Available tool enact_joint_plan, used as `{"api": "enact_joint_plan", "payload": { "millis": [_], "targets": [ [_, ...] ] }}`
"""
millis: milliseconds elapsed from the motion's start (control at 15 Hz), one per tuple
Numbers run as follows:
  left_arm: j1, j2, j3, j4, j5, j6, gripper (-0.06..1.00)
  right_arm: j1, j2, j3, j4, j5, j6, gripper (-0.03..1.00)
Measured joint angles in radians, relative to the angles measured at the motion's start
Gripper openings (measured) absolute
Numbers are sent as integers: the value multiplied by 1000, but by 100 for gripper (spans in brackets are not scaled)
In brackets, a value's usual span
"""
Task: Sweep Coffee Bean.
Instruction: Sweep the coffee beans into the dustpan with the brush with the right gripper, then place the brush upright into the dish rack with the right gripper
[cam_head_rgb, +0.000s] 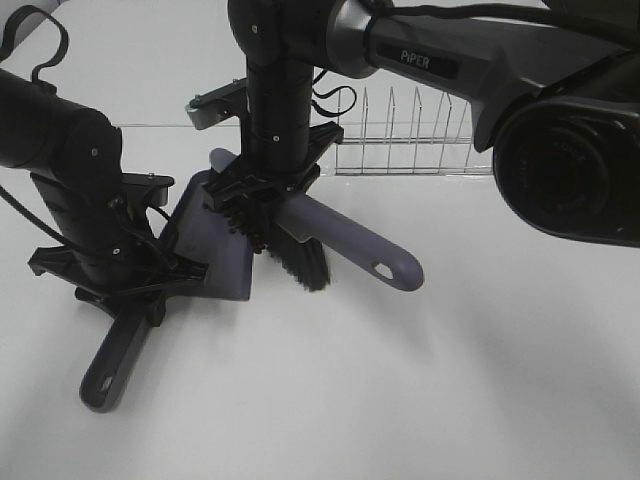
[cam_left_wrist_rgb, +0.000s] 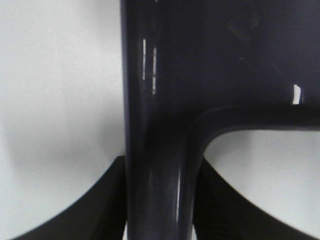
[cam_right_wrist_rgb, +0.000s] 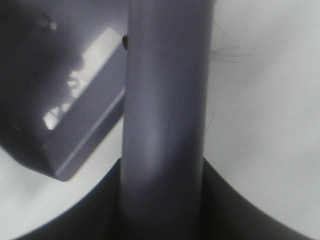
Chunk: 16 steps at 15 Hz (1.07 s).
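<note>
One word can be read: "PiPER", in small white letters with a lower-case i, printed on a black rectangular strip (cam_head_rgb: 420, 58) set into the glossy dark grey cylindrical link of the right arm (cam_head_rgb: 520, 45), seen from the high camera

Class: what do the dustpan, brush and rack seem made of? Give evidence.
Dustpan: probably moulded plastic, grey-purple, glossy streaks of reflection. Brush: matching smooth plastic handle, apparently; dark fine bristles, likely synthetic. Rack: thin bright wire, seemingly metal.
</note>
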Motion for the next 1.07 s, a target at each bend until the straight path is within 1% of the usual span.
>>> {"api": "enact_joint_plan", "payload": {
  "millis": [133, 200, 267, 333, 400, 467, 667, 867, 1067],
  "targets": [
    [0, 0, 0, 0, 0, 0, 35, 2, 15, -42, 99, 1, -22, 37],
    [0, 0, 0, 0, 0, 0, 35, 2, 18, -63, 127, 2, -19, 37],
    [0, 0, 0, 0, 0, 0, 35, 2, 21, -89, 128, 2, -7, 37],
    [0, 0, 0, 0, 0, 0, 35, 2, 22, -120, 101, 3, 13, 37],
    [0, 0, 0, 0, 0, 0, 35, 2, 19, -146, 53, 2, 42, 37],
    [0, 0, 0, 0, 0, 0, 35, 2, 13, -151, 24, 1, 48, 37],
    [0, 0, 0, 0, 0, 0, 35, 2, -51, -156, -131, 3, 81, 37],
    [0, 0, 0, 0, 0, 0, 35, -3, -144, -156, -205, 5, 82, 37],
    [0, 0, 0, 0, 0, 0, 35, -94, -320, -9, -227, 3, 82, 37]
  ]
}}
